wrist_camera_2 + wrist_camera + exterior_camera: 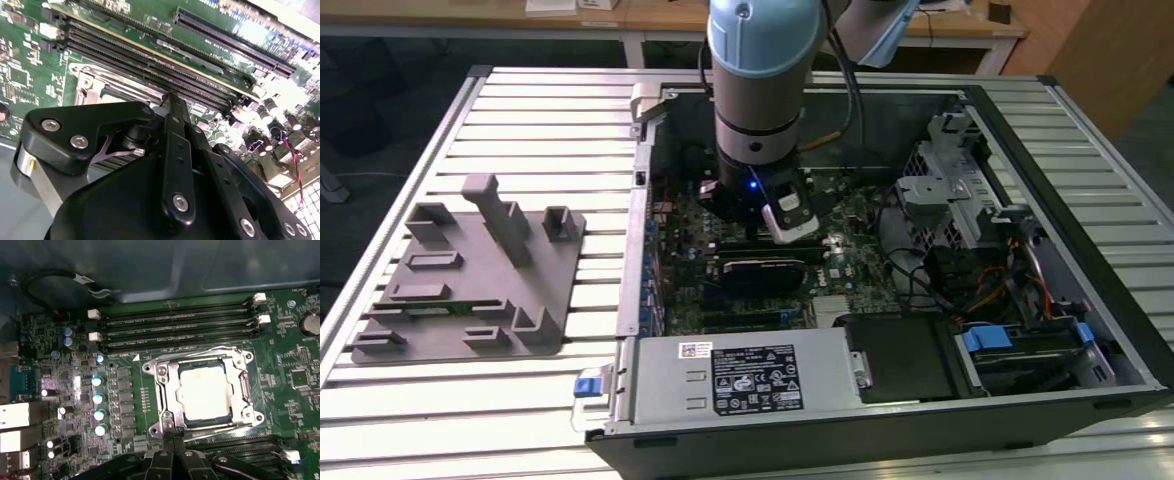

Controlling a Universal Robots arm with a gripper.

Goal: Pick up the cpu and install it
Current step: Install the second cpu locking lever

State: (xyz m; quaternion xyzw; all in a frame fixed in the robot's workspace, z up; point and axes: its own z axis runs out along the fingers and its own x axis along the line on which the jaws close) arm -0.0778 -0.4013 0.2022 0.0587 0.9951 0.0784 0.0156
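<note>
Shiny square cpu (205,392) in socket (162,395)

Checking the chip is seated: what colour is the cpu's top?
Pale silver-grey, glaring almost white, with a darker rim; the cpu shows best in the first wrist view.

The exterior view is evenly lit from above, with soft sheen on the slatted counter (520,130) and deep shadow inside the case (1067,330). A small blue light glows on the arm (755,185). In the first wrist view the cpu (206,392) glares almost white, its surface washed out, while the case wall above it lies dim. In the second wrist view the gripper (170,165) looms dark and soft-edged, and the motherboard (280,45) burns out to white at the far corner.
</note>
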